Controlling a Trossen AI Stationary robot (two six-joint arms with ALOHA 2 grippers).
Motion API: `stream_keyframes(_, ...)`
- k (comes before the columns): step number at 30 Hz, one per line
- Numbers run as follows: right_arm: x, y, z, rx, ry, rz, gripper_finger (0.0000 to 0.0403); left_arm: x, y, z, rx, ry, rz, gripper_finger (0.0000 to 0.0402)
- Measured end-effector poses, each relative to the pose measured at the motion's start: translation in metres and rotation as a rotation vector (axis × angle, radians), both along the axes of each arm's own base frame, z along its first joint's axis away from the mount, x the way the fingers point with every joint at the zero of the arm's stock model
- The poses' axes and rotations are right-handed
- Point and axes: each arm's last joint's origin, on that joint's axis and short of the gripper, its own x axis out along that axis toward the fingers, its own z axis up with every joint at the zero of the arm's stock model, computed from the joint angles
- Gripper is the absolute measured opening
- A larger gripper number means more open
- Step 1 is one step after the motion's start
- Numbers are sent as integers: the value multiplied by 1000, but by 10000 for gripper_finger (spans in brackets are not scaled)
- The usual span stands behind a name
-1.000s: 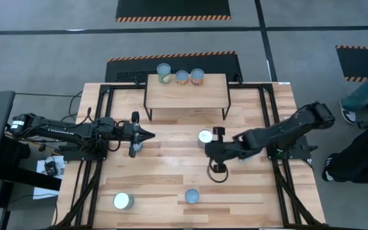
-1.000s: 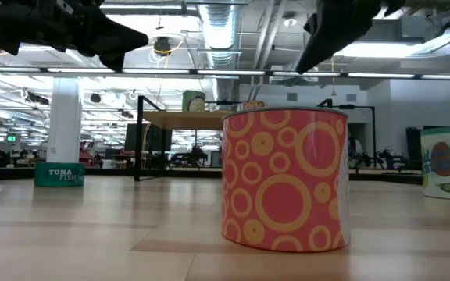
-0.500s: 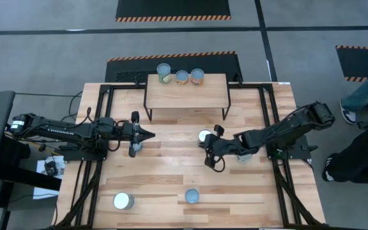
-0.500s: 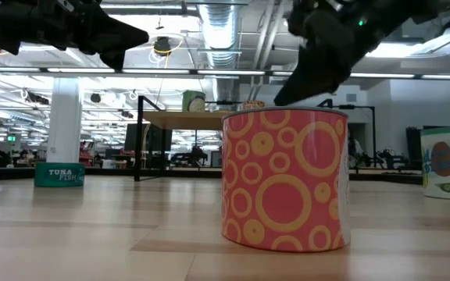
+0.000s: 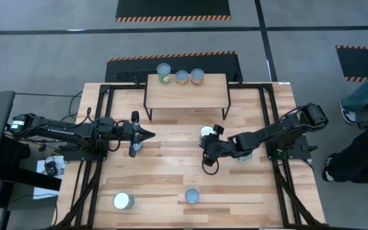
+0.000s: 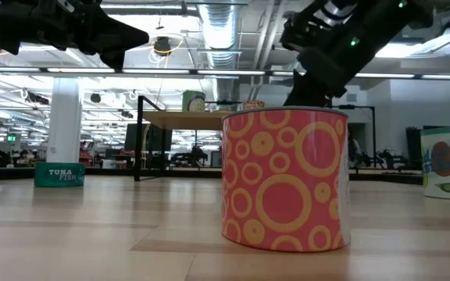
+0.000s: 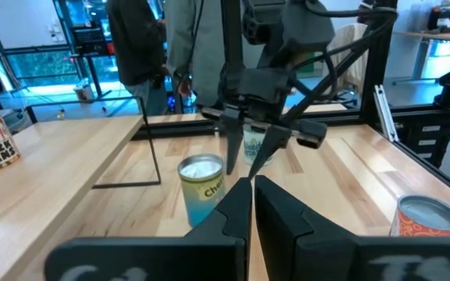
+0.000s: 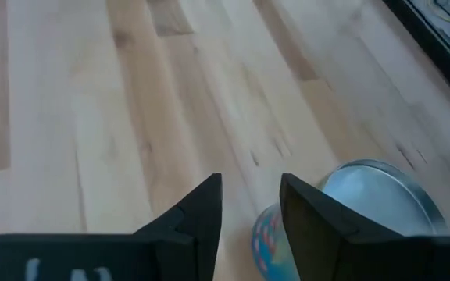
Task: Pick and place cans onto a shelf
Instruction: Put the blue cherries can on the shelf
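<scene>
Right gripper (image 5: pixel 208 152), fingers spread, hangs just beside the silver-topped blue-labelled can (image 5: pixel 206 133) mid-table, apparently lining up a grasp; left gripper (image 5: pixel 147 134) waits pressed together; light-wood shelf (image 5: pixel 186 96) holds three cans.

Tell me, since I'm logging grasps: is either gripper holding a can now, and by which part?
Nothing is held. The right gripper is open beside a can on the table, not around it. The left gripper is shut and empty.
</scene>
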Motion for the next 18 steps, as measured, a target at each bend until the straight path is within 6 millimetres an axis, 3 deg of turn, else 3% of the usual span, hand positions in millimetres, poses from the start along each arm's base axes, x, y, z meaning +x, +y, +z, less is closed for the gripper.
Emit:
stream_keyframes(6,-2,6,8,-96,60,-24,153,0,0,-1,-2,9,0,9)
stream_keyframes(13,-6,-11,4,-103,128,-100,150,0,0,-2,-4,23,0,9)
stream_keyframes(18,-4,-17,3,-68,137,-102,116,0,0,-2,-4,24,1,9)
